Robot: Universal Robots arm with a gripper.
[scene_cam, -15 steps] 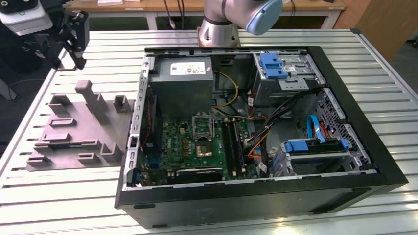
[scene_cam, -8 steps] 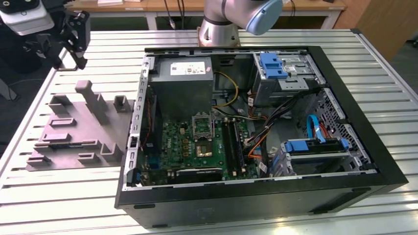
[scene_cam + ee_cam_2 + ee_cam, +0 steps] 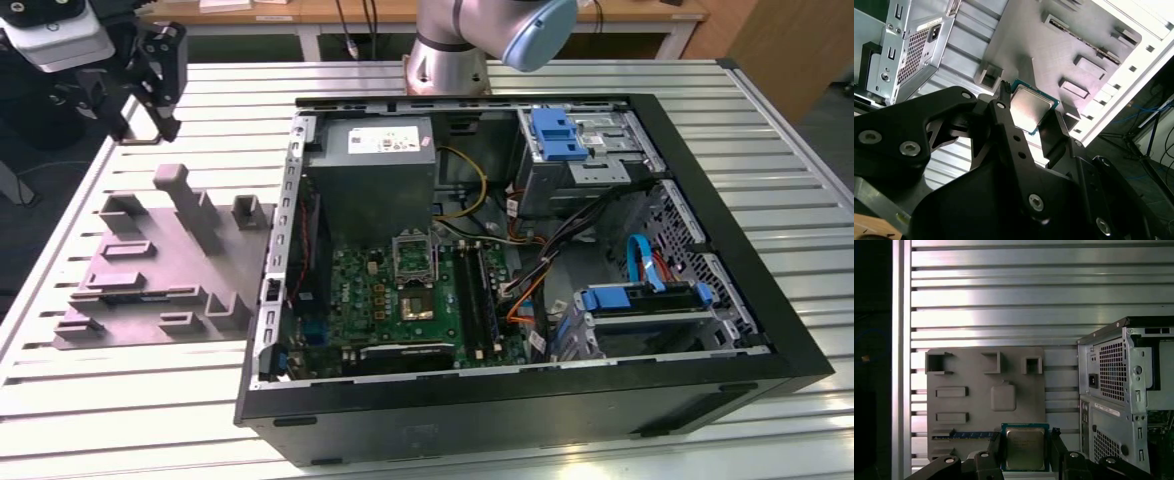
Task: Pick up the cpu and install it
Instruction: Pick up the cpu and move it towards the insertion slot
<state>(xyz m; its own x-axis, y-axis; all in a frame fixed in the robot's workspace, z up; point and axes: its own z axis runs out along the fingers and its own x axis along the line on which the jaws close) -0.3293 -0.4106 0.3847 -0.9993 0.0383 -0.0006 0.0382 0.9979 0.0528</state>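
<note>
Gripper (image 3: 1030, 111) is clamped on the cpu (image 3: 1029, 110), one black finger (image 3: 1004, 117) on each of two opposite edges; silvery metal top with a thin green-blue rim faces both wrist cameras. In the first wrist view the cpu (image 3: 1025, 447) sits between the fingers (image 3: 1055, 441), lifted clear and hanging over the near edge of the grey fixture tray (image 3: 979, 405), not touching it as far as I can tell. In the exterior view the gripper (image 3: 147, 110) is up at that view's far left, above the slatted metal table (image 3: 134, 400) and beyond the grey fixture tray (image 3: 147, 270), well apart from the open computer case (image 3: 747, 300). Inside the case the green motherboard (image 3: 387, 300) lies flat, with the cpu socket (image 3: 414, 258) open and its metal frame visible. Power supply (image 3: 380, 180) sits just behind the board.
</note>
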